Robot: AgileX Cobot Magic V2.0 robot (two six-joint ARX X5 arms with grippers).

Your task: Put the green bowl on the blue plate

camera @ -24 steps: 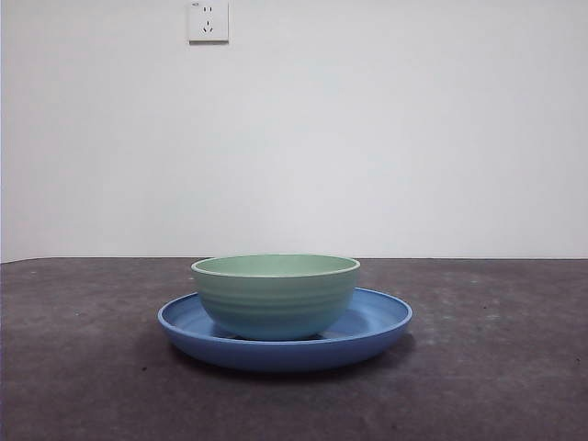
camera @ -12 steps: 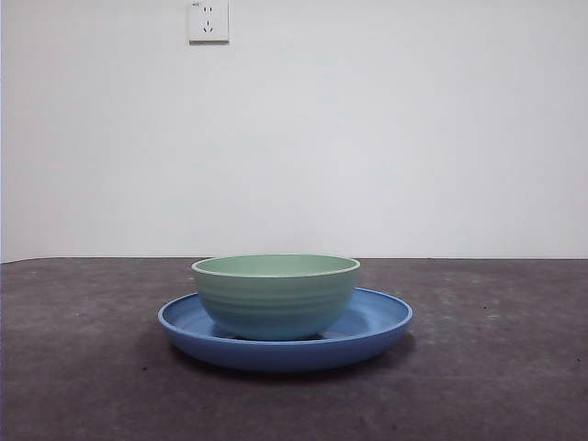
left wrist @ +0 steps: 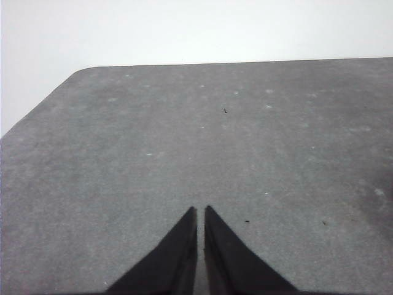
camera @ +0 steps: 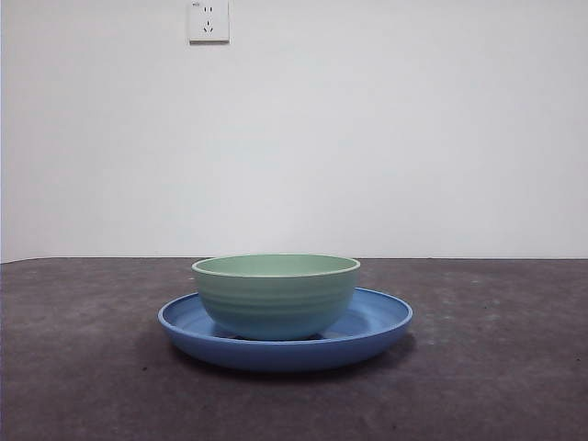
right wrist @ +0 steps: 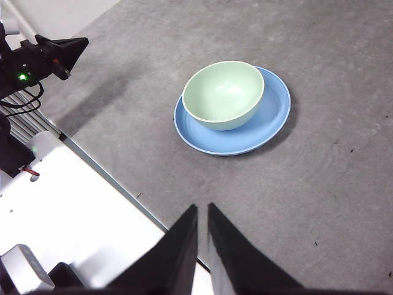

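The green bowl [camera: 276,294] stands upright inside the blue plate [camera: 381,322] at the middle of the table in the front view. The right wrist view shows the bowl [right wrist: 224,94] resting on the plate [right wrist: 276,107], set toward one side of it. My right gripper [right wrist: 202,212] is shut and empty, high above the table and well away from the bowl. My left gripper [left wrist: 201,212] is shut and empty over bare table, with neither bowl nor plate in its view.
The dark grey table [camera: 496,367] meets a white wall with a socket [camera: 209,20]. In the right wrist view the other arm [right wrist: 43,58] and a white base [right wrist: 73,215] lie beyond the table's edge.
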